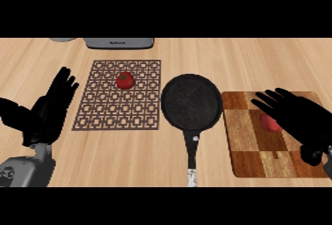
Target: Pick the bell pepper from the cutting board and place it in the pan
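- Fingers of right hand (295,115) straight, spread over cutting board (245,140), holding nothing; bell pepper (269,124) red, partly hidden under the palm, on the board.
- Left hand (52,105) open, fingers up, resting at left edge.
- Pan (192,104) black, between board and mat, handle toward robot.
- Patterned mat (103,114) left of pan; tomato (125,80) on its far part.
- Grey appliance (118,42) at far edge.

R hand (295,115) open over bell pepper (270,123) on cutting board (250,145); pan (192,104) beside, L hand (52,105) resting.
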